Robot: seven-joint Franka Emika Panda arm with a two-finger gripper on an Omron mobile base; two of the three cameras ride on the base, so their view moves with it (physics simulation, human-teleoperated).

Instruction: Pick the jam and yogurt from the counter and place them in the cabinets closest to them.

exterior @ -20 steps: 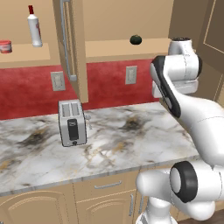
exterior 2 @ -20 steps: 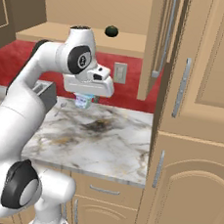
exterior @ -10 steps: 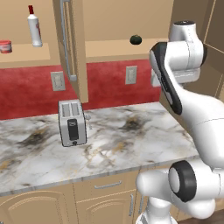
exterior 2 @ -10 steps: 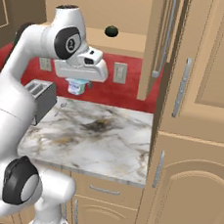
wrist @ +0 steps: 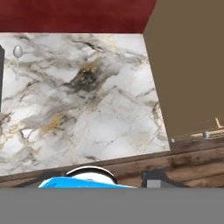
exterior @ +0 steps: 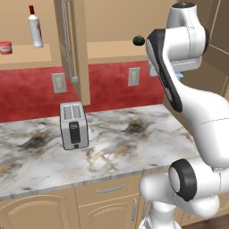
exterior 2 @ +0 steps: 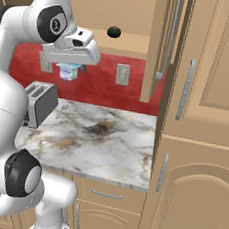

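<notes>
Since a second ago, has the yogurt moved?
Yes. The yogurt, held in the gripper, has risen: in the right base view it was below the wall outlet, now level with its middle.

counter (exterior: 134, 143): glossy marble | cabinets (exterior 2: 209, 97): matt wood | toaster (exterior: 73, 125): probably metal

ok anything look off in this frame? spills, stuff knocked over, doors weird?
Nothing stands out. The yogurt hangs upright in the gripper above the counter. The toaster stands upright, the jam sits on the open cabinet's shelf, no spills.
</notes>
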